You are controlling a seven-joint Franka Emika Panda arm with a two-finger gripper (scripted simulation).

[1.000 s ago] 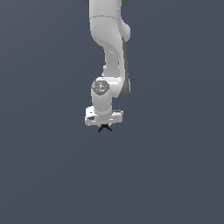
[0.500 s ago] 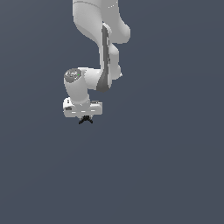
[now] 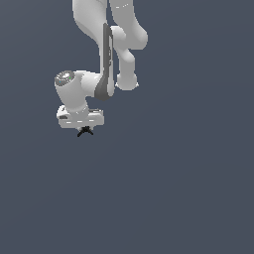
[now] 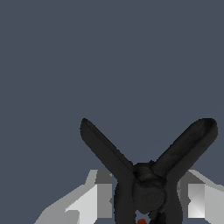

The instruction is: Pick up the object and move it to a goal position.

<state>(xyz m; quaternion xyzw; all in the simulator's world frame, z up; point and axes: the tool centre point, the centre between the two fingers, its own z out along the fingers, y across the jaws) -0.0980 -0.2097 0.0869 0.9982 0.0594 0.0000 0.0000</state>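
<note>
The object (image 3: 85, 131) is a tiny black thing with splayed prongs, hanging just under the white gripper (image 3: 83, 128) in the exterior view. In the wrist view the object (image 4: 146, 175) fills the lower part, two prongs spread in a V, a small red spot at its base. My gripper (image 4: 146, 203) is shut on it, with a pale finger (image 4: 94, 201) on one side and another finger (image 4: 199, 199) on the other. The white arm rises from the gripper to the exterior view's top.
A plain dark grey-blue surface (image 3: 188, 188) fills the rest of both views. No other objects, edges or goal marker show.
The arm has carried the gripper and the black object steadily toward the exterior view's left, and slightly upward. The grip on the object has stayed the same.
</note>
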